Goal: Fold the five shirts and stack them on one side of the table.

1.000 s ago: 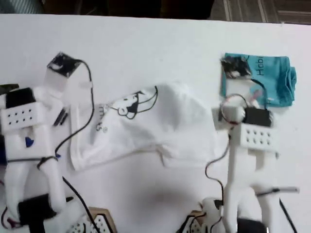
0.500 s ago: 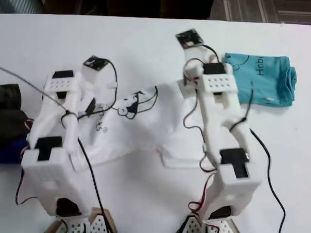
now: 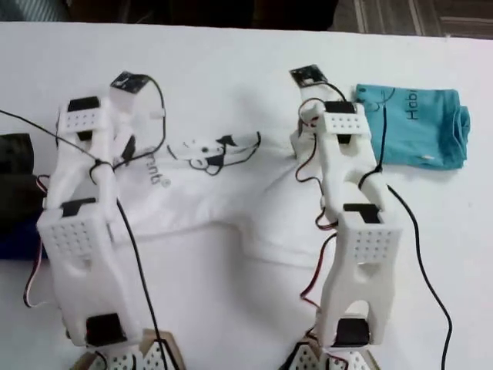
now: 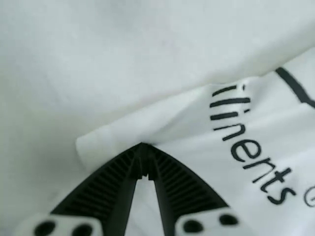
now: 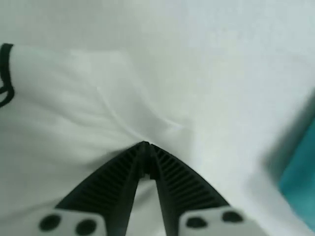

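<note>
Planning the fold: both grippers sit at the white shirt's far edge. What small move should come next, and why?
Probably ease both grippers slightly apart sideways and pull that edge taut, to smooth the shirt before folding. The left gripper and right gripper each look shut on the white shirt, which lies spread out and unfolded beside the folded teal shirt.

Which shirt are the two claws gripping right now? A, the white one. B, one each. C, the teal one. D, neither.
A: the left claw and right claw are each shut on the white shirt, while the teal shirt lies folded and ungripped.
</note>
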### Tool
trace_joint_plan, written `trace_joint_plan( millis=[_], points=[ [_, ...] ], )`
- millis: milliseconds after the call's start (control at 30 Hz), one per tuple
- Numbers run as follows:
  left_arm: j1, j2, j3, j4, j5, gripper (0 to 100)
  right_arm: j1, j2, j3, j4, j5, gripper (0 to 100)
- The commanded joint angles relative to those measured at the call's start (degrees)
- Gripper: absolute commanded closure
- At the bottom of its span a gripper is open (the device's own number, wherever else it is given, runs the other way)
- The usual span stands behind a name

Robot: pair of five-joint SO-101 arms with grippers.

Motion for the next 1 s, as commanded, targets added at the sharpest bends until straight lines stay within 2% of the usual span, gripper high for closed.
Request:
trace_joint_plan(
  millis=[0,200,433,567,667,733,867,967],
  points=[
    [-1.05,0.79,-6.99,3.96,0.18,97,3.74,0.13,-1.76,1.01,0.09,97.9],
    [-0.26,0.44,-15.69,13.71,-0.09,97,2.51,-3.74,-1.67,4.62,0.09,97.9],
    [1.85,0.35,-24.22,27.6,-0.26,97,-1.19,-17.1,-1.32,8.66,-0.18,97.8],
    [0.0,0.62,-24.13,28.04,0.09,97,-2.15,-24.22,-1.32,12.62,0.18,96.1],
    [-1.14,0.53,-19.82,28.04,0.53,97,-1.8,-28.35,-1.32,15.25,0.44,86.8],
    [-1.41,0.35,-16.66,27.96,3.6,93,-1.01,-30.11,-1.32,16.66,2.46,81.7],
    [-1.41,0.35,-12.53,27.34,9.67,83,1.27,-31.43,-1.32,19.65,5.01,82.4],
    [-2.73,0.26,-12.09,26.29,12.48,84,3.3,-31.43,-1.32,20.53,7.12,83.0]
  ],
)
